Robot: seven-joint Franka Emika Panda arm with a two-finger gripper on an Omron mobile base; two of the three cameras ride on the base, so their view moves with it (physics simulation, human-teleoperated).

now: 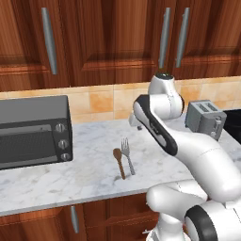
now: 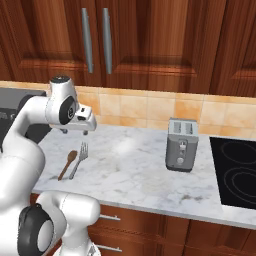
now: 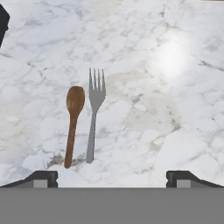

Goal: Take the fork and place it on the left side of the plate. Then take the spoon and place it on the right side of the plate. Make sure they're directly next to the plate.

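Observation:
The silver fork [image 3: 93, 114] and the brown wooden spoon [image 3: 72, 123] lie side by side on the marble counter, the spoon to the left of the fork, handles toward the front edge. They also show as the fork [image 1: 127, 154] and spoon [image 1: 119, 162] in the left base view, and as the fork [image 2: 80, 159] and spoon [image 2: 68, 164] in the right base view. My gripper [image 3: 113, 177] hangs open above the counter, a little behind and above both, with nothing between its fingers; the gripper [image 2: 75, 131] points down. The plate is out of view.
A dark toaster oven [image 1: 33, 129] stands on the counter to the left. A silver toaster [image 2: 181, 144] stands to the right, with a black cooktop [image 2: 237, 170] beyond it. Wooden cabinets [image 2: 150, 45] hang above, and the counter's front edge [image 1: 70, 200] runs close to the cutlery.

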